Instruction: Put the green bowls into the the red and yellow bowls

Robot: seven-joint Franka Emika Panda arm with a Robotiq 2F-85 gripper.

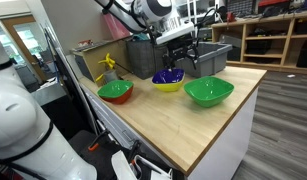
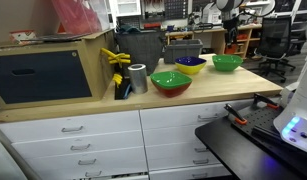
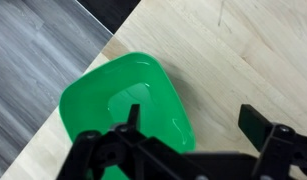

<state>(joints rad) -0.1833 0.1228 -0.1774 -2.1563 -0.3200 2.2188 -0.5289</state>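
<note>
In an exterior view, a green bowl [image 1: 115, 90] sits nested in the red bowl [image 1: 117, 100] at centre left of the counter [image 1: 193, 135]. Just right of it stands the yellow bowl [image 1: 168, 88], holding a blue bowl [image 1: 169, 76]. Above and slightly right of that hangs the gripper [image 1: 181, 58], touching nothing. Farthest right, a second green bowl [image 1: 209, 92] lies alone on the wood. In the wrist view the fingers [image 3: 255, 122] stand apart and empty, above this bowl.
</note>
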